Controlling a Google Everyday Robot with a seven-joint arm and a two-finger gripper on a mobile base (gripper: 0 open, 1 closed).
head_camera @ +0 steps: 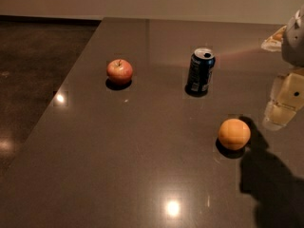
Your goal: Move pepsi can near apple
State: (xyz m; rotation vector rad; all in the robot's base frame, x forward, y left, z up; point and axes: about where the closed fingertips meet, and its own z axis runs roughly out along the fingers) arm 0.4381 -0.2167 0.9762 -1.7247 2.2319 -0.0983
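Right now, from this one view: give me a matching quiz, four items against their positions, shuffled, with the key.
Items:
1. pepsi can
2. apple
3. orange fruit
4. gripper

Positions:
A. at the right edge of the view
B. leftmost, red and round
C. nearest the camera, right of centre
D. upright, between the apple and the gripper

Pairs: 1-D, 2-B, 3-C, 4-A.
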